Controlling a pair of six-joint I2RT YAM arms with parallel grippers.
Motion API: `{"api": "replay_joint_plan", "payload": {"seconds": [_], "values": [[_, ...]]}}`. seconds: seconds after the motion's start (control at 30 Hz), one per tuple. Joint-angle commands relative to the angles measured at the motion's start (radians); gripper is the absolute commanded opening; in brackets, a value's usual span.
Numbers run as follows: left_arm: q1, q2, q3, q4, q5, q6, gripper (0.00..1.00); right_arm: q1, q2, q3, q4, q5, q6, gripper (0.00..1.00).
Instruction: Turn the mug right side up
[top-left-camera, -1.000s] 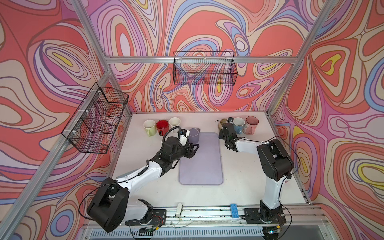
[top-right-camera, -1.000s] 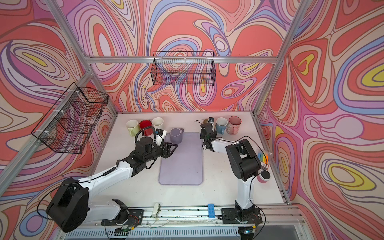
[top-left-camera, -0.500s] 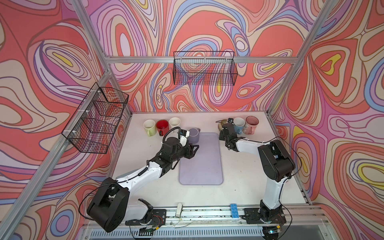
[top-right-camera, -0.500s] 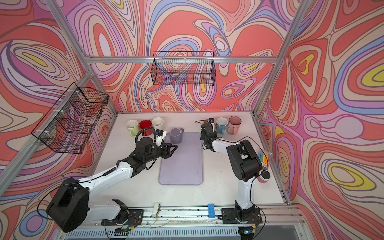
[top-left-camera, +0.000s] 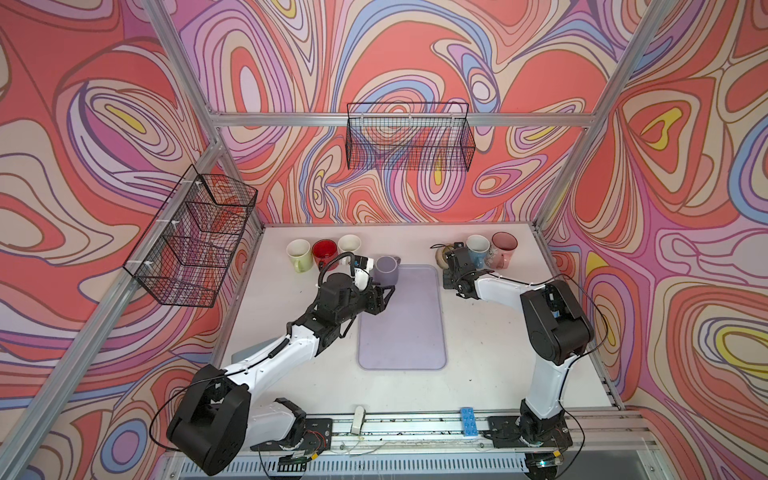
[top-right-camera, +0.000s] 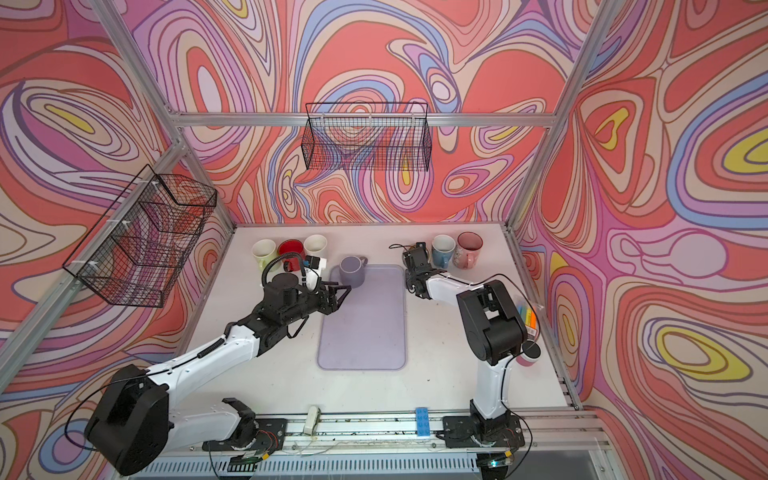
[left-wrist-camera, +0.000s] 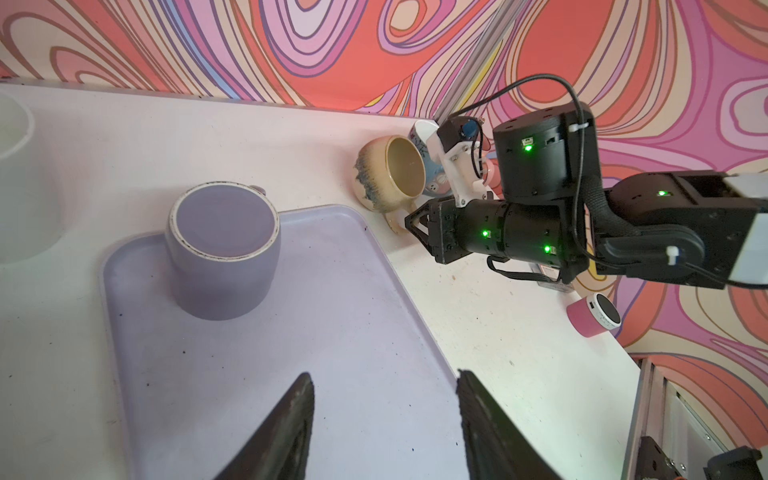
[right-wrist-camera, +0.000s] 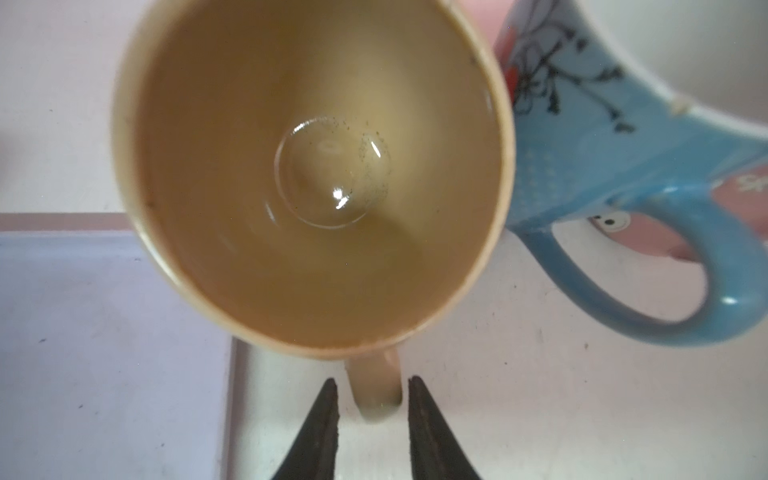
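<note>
A lavender mug (top-left-camera: 386, 270) (left-wrist-camera: 224, 249) stands bottom up at the far left corner of the lavender tray (top-left-camera: 402, 332). My left gripper (top-left-camera: 388, 296) (left-wrist-camera: 384, 374) hangs open just in front of it, over the tray, holding nothing. A beige mug (left-wrist-camera: 390, 174) (right-wrist-camera: 311, 174) lies tilted beside the tray's far right corner, its mouth facing my right gripper (right-wrist-camera: 372, 379) (top-left-camera: 448, 266). Its handle (right-wrist-camera: 376, 390) sits between the right fingers with a thin gap on each side, so that gripper is open.
A pale green mug (top-left-camera: 298, 254), a red mug (top-left-camera: 325, 251) and a white mug (top-left-camera: 348, 243) line the back left. A blue mug (top-left-camera: 477, 249) touches the beige one, next to a pink mug (top-left-camera: 503, 248). Wire baskets (top-left-camera: 409, 137) hang on the walls.
The right jaws have parted a little, off the beige mug's handle. The left jaws have widened slightly. The right hand has also shifted and turned a little; the left arm has barely moved.
</note>
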Motion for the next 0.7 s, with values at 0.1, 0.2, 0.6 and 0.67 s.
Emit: {"api": "replay_joint_plan", "payload": {"seconds": [0.1, 0.2, 0.6, 0.67], "values": [[0.017, -0.045, -0.022, -0.028, -0.009, 0.015, 0.58, -0.001, -0.096, 0.064, -0.077, -0.011, -0.057, 0.3], [0.021, -0.052, -0.025, -0.03, -0.01, 0.014, 0.58, -0.001, -0.104, 0.077, -0.085, -0.02, -0.072, 0.31], [0.032, -0.053, -0.029, -0.032, -0.002, 0.017, 0.58, -0.002, -0.009, 0.207, -0.198, -0.1, -0.102, 0.29], [0.033, -0.054, -0.028, -0.033, -0.002, 0.017, 0.58, -0.002, 0.009, 0.233, -0.201, -0.096, -0.102, 0.28]]}}
